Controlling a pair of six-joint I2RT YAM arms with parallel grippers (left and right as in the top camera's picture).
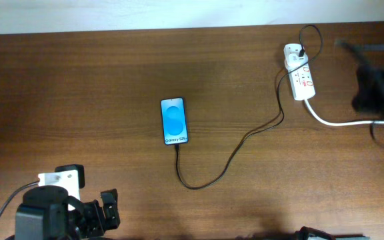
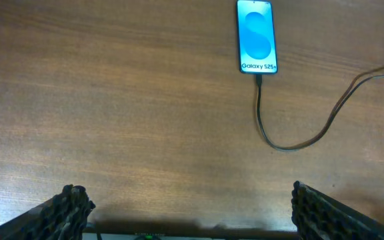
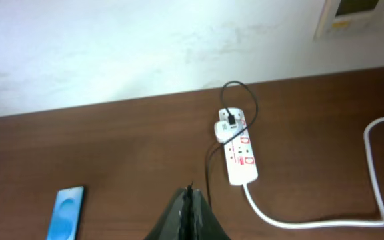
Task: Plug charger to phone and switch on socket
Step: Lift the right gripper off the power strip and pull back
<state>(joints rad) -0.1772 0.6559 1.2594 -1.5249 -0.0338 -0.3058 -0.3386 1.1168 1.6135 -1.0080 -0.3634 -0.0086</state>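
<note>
**Q:** Fig. 1 — where do the task's things lie, and what is left to do?

**A:** The phone (image 1: 174, 121) lies flat in the middle of the table (image 1: 79, 100), lit side up. The charger (image 2: 257, 107) leaves the phone's lower edge, loops, and climbs to the socket (image 1: 301, 79) near the table's far right edge. The plug tip (image 2: 259, 78) appears seated in the phone, so the switch is probably the only step left. Whether it is already on is too small to tell.

**Q:** Which arm serves it?

**A:** The right gripper (image 3: 189, 210), closed tight on nothing, is the nearer. In its wrist view the socket lies ahead and slightly to the right. Its long axis points away from the gripper, with the red-marked switches (image 3: 244, 150) in a row along it. The left gripper (image 2: 192, 207) — jaws spread wide, empty — sits at the bottom left of the overhead view, well apart from the socket, with the phone ahead of it.
</note>
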